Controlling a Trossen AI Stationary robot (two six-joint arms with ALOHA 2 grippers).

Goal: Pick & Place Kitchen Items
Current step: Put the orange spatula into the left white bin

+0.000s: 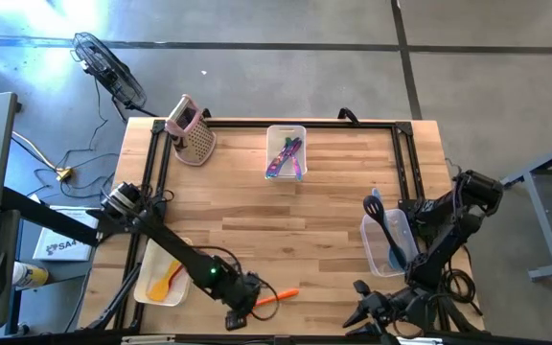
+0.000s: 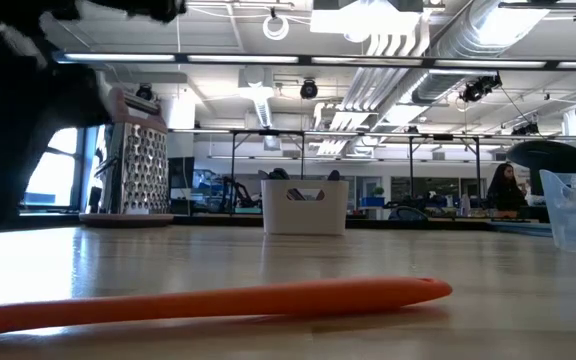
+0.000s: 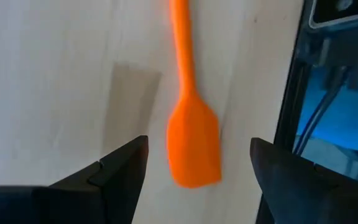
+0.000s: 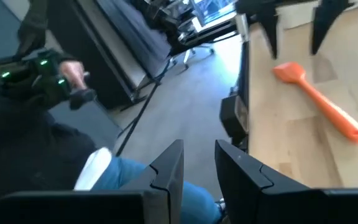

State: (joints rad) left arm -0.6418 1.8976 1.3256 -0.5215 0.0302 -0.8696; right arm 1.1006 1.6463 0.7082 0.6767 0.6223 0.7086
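Our left gripper hangs open and empty, straddling the slim orange silicone spatula's blade; we should descend centred before closing.

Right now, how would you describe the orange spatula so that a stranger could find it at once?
Start at the wooden table and go to its near edge, left of the middle. There the left gripper, open, hovers over the orange spatula, which lies flat on bare wood. It is the only utensil outside a bin.
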